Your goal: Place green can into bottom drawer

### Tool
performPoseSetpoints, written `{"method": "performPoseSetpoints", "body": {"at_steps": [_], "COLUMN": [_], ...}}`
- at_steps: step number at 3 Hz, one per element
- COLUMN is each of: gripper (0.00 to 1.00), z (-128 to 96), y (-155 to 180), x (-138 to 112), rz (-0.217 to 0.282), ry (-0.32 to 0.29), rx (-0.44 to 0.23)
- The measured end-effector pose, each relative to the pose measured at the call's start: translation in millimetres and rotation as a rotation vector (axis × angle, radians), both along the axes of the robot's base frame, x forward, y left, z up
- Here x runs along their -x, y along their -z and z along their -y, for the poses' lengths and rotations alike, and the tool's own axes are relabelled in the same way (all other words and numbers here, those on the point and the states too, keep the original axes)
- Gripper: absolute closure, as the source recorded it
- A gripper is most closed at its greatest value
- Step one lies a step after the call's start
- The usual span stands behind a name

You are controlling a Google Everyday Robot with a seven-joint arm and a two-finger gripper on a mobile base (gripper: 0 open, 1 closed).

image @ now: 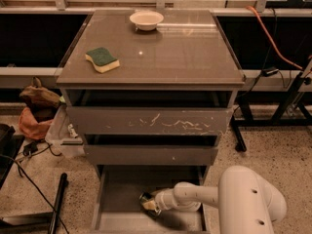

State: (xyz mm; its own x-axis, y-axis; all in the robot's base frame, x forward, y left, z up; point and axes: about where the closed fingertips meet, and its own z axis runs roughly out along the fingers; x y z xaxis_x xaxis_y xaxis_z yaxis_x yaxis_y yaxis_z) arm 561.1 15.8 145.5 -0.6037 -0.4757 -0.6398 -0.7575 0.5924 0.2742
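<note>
The bottom drawer (119, 191) is pulled out under the cabinet, a wide shallow grey tray. My white arm reaches into it from the lower right. My gripper (150, 203) is low over the drawer floor, near the middle. The green can (144, 198) shows as a small dark greenish shape right at the gripper's tip, on or just above the floor. I cannot tell whether it rests on the floor or is held.
The white-scratched top drawer front (148, 121) and the plain middle drawer front (151, 155) stand slightly open above. A green-and-yellow sponge (102, 59) and a white bowl (146, 19) sit on the cabinet top. Bags (35, 111), cables and a dark pole (57, 204) lie on the floor at the left.
</note>
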Motion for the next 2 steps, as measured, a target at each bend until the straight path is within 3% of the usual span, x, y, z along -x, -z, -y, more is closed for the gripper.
{"method": "performPoseSetpoints", "body": {"at_steps": [2], "gripper": [0.12], "z": [-0.1], "y": [0.0], "x": [0.0], "rz": [0.0], "ry": [0.0], "rx": [0.0]}}
